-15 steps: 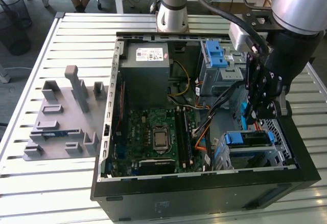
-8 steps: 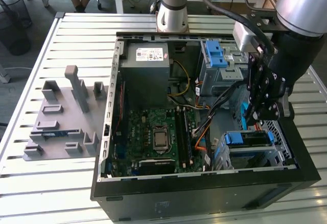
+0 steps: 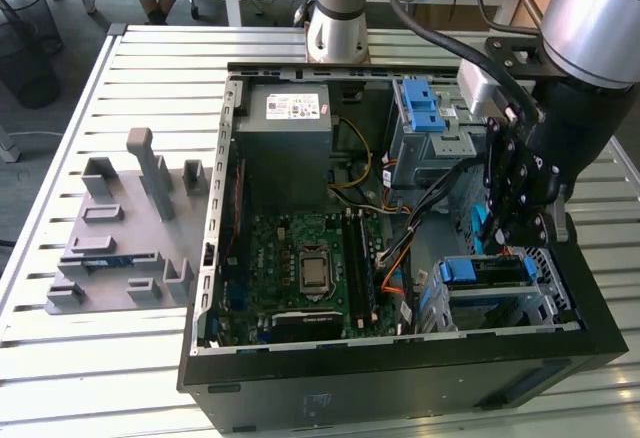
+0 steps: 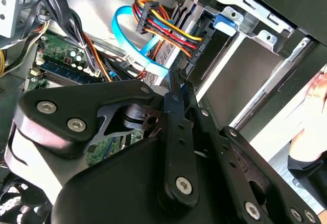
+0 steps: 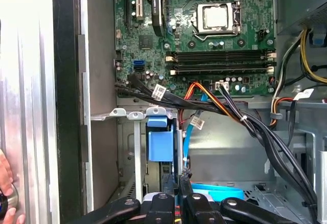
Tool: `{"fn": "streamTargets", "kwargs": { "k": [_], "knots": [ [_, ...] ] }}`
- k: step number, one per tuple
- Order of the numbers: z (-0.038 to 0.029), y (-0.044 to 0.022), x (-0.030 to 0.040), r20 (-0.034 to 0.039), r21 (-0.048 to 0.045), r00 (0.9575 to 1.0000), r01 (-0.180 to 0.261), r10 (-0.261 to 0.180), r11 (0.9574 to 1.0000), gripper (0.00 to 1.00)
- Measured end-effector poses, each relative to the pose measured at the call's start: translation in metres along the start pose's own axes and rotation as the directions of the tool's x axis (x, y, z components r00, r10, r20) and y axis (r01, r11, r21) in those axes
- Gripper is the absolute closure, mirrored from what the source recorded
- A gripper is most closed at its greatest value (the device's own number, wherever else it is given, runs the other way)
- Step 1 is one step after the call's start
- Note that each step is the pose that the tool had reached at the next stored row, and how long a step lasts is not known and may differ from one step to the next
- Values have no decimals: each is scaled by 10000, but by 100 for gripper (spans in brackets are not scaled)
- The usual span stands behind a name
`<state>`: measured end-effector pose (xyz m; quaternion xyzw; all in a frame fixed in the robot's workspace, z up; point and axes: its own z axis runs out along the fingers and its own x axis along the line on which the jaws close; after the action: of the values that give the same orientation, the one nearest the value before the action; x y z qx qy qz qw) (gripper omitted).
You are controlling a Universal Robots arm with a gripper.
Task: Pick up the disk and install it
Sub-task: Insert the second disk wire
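Observation:
The blue carrier end of the disk (image 3: 481,271) sits in the grey drive bay at the open computer case's corner, on the exterior view's right. In the first wrist view the same blue bracket (image 5: 160,143) stands inside the metal bay; the silver body is hidden. My gripper (image 3: 503,241) hangs just above that bay, with its dark fingers pressed together. In the second wrist view the gripper (image 4: 176,79) ends beside a light blue data cable (image 4: 134,44) and a bundle of coloured power wires (image 4: 168,28). I see nothing between the fingers.
A second grey cage with a blue handle (image 3: 424,108) sits deeper in the case, beside the power supply box (image 3: 290,118). Black cables (image 5: 245,121) cross above the motherboard (image 5: 214,40). A grey fixture plate (image 3: 120,238) lies on the slatted table. A person's hand (image 5: 5,193) rests outside the case wall.

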<state>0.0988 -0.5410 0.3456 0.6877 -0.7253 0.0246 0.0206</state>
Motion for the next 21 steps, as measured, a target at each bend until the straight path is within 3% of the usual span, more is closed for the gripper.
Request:
{"fn": "streamTargets", "kwargs": {
  "k": [21],
  "knots": [
    [101,-38,45,-2,-30,10000,-77,77,10000,84]
  ]
}}
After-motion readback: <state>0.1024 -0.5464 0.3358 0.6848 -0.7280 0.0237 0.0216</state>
